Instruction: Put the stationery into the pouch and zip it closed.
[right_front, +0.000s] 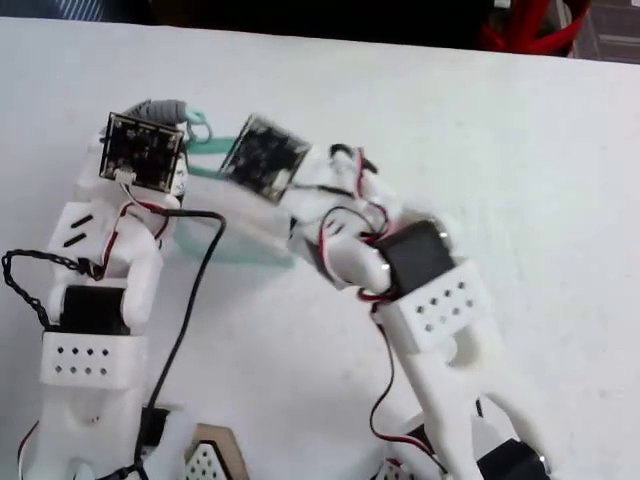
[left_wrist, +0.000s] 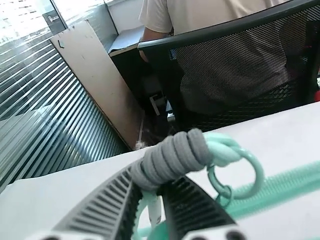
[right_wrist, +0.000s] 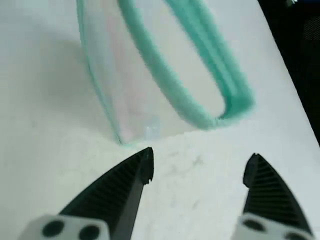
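Left claw: my ribbed black fingers are drawn almost together, clamped at their tips on the gray ribbed pull.
Pull: it sits beside a teal ring, which links to the teal zipper running off over the white table.
Right claw: my fingers stand wide apart, low over the table, gripping nothing, with the tips just short of the pouch's edge.
Pouch: clear plastic, lying on the table between my two arms; the gray pull is at its far end, by my left arm.
Zipper at my right claw: its two teal sides run apart and meet at one end.
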